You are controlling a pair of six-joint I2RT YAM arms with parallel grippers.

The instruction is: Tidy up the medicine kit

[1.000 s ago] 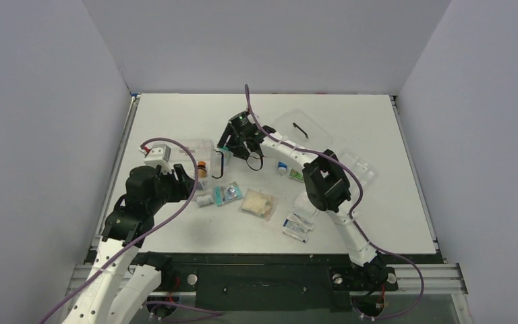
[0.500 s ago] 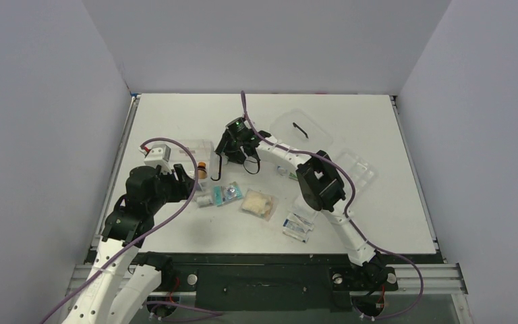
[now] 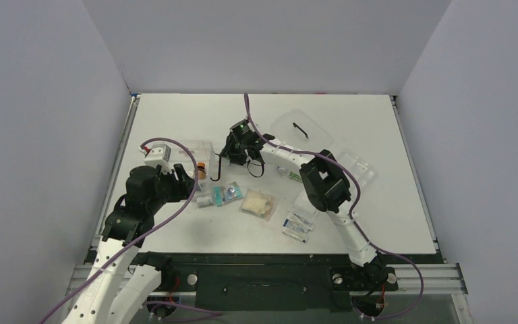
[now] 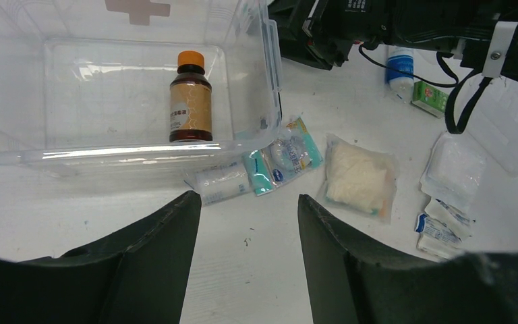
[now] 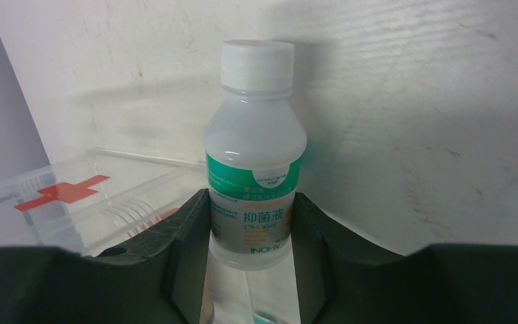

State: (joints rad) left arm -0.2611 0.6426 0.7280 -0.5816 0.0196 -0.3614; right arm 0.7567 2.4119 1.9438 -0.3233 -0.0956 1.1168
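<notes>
The medicine kit is a clear box with a red cross, open at the left; it also shows in the top view. A brown bottle with an orange cap lies inside it. My right gripper is shut on a white bottle with a green label and holds it upright, just right of the kit; in the top view this gripper is by the kit's right wall. My left gripper is open and empty above the table in front of the kit.
In front of the kit lie a gauze roll packet, a teal packet, a cotton packet and sachets. A small blue-white bottle and a green box lie right. The lid and shallow tray are farther right.
My right gripper with the white bottle has shifted a little near the kit's right side. The left arm has hardly moved.
</notes>
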